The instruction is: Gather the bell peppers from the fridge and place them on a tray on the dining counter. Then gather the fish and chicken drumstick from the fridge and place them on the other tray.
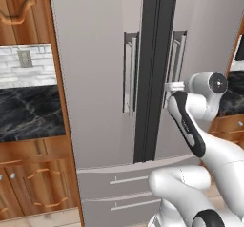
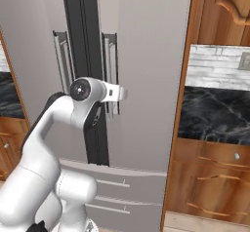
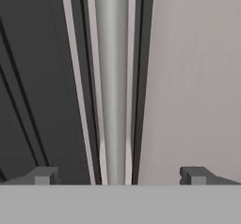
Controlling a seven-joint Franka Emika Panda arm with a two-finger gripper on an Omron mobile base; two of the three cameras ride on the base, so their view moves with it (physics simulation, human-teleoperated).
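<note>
The grey fridge point(image 1: 90, 54) stands with both upper doors shut. The bell peppers, fish, chicken drumstick and trays are out of view. My gripper point(image 1: 168, 85) is at the vertical handle point(image 1: 177, 54) of the right door, about halfway down it. In the right base view the gripper point(image 2: 122, 93) reaches that same handle point(image 2: 111, 55). In the hand view the gripper point(image 3: 117, 176) is open. The silver handle bar point(image 3: 113, 77) runs between the two fingertips point(image 3: 44, 175) without touching them.
The left door's handle point(image 1: 129, 73) is just across the dark centre gap. Two freezer drawers point(image 1: 119, 188) lie below the doors. Wooden cabinets point(image 1: 33, 178) and black marble counters point(image 1: 28, 111) flank the fridge, with more cabinets point(image 2: 215, 177) on its right.
</note>
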